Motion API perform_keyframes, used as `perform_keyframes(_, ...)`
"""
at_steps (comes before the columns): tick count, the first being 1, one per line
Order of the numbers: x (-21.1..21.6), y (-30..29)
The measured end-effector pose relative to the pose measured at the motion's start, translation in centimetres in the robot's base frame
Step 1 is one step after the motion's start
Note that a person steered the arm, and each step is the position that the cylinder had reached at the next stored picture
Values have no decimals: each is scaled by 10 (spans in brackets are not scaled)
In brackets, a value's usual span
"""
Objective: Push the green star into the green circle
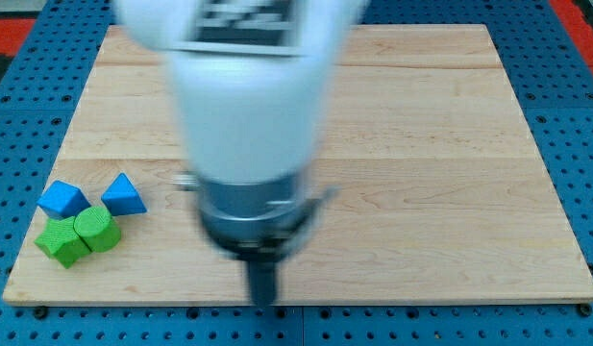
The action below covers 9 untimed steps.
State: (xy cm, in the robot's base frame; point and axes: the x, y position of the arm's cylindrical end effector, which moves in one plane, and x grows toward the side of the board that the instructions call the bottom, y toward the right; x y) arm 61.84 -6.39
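The green star lies near the view's bottom left corner of the wooden worktop, and the green circle sits right against it on its right side, so the two look already touching or nearly so; two blue blocks sit just above them, one at the left of unclear shape and a blue triangle to its right, both close to the green pair; my tip is well apart from all four, near the bottom edge around the middle of the view, blurred; there are no jaws on this arm, only the rod, and it holds nothing; I judge the star to be a small, light, stiff block that slides easily and may turn if pushed off-centre, so the push should meet its left face squarely; the circle is likely to slide away too; the blue blocks crowd the upper side, so approaching from below or the left looks safer
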Motion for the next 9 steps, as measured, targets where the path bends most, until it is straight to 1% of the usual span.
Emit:
perform_keyframes(3, 0, -216)
perform_keyframes(5, -36, -227)
perform_keyframes(6, -43, -237)
perform_keyframes(7, -44, -223)
perform_keyframes(8, -59, -211)
perform_keyframes(9, -59, -186)
